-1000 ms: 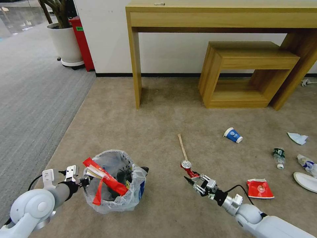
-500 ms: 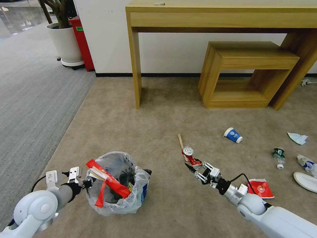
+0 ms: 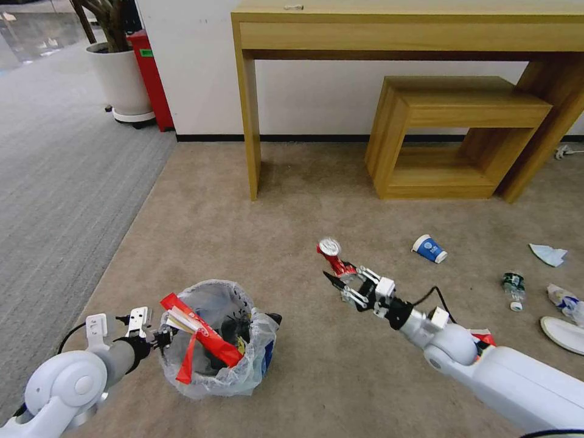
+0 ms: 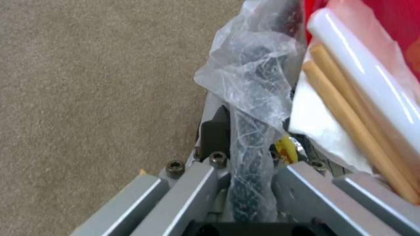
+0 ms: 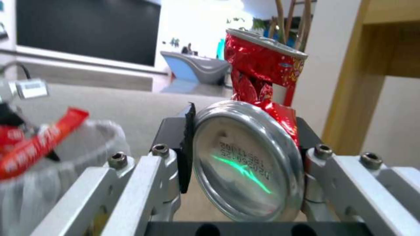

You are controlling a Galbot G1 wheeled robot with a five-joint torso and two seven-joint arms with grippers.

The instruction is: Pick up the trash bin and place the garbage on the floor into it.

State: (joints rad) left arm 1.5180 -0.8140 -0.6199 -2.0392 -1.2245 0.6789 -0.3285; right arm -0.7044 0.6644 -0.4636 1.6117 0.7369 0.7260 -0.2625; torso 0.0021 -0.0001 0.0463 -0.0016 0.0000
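Note:
The trash bin (image 3: 226, 371), black and lined with a crinkly clear bag, stands on the beige floor (image 3: 292, 213) at the near left. A long red wrapper (image 3: 201, 337) and wooden sticks (image 4: 350, 114) poke out of it. My left gripper (image 3: 160, 336) is shut on the bin's bag-covered rim (image 4: 251, 98). My right gripper (image 3: 342, 283) is shut on a crushed red can (image 3: 333, 254), held in the air right of the bin, and the can's base (image 5: 249, 157) sits between the jaws. Garbage on the floor includes a blue-white cup (image 3: 429, 248), a small bottle (image 3: 514, 289) and a light-blue mask (image 3: 549, 253).
A white slipper (image 3: 563, 333) and a red wrapper (image 3: 485, 336), partly behind my right arm, lie at the right. A wooden desk (image 3: 249, 121) and low wooden stool (image 3: 438, 134) stand along the far wall. Grey striped carpet (image 3: 61, 182), a plant pot (image 3: 118, 79) and a red bin (image 3: 152, 79) are on the left.
My right gripper has lifted the crushed can off the floor and carried it up and slightly left. The left gripper and the bin have barely shifted.

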